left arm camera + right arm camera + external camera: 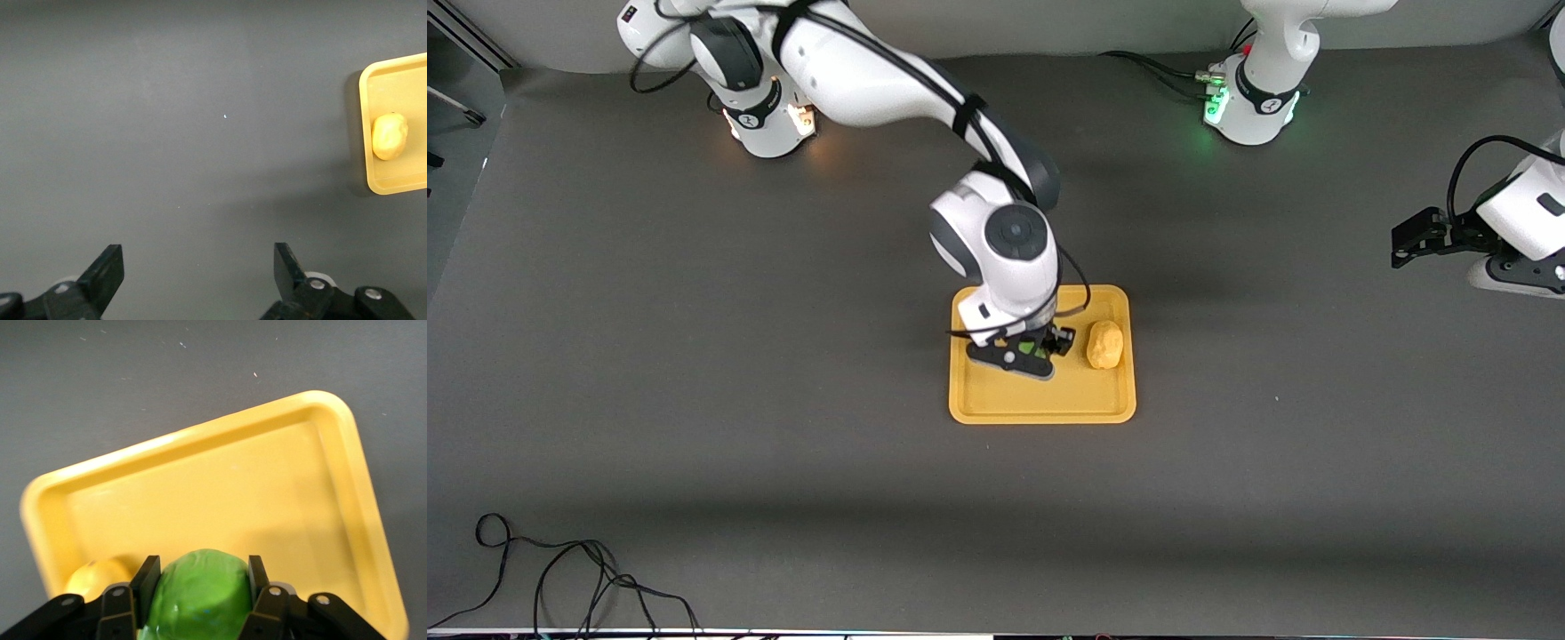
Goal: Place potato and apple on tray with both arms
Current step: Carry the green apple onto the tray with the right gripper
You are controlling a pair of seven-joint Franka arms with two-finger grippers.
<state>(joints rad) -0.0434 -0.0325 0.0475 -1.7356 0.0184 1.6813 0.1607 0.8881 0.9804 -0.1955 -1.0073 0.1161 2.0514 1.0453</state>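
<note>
Right claw (1035, 348) is clamped on the apple (199, 597) just over the tray (1040, 404), beside the potato (1104, 344). Left claw (199, 277) waits wide open over bare bench (694, 373) at its own end.

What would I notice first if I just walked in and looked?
The yellow tray in the middle of the dark table, with the right gripper low over it, shut on the bright green apple. The potato already lies on the tray beside it. The left gripper waits open toward its own end of the table.
</note>
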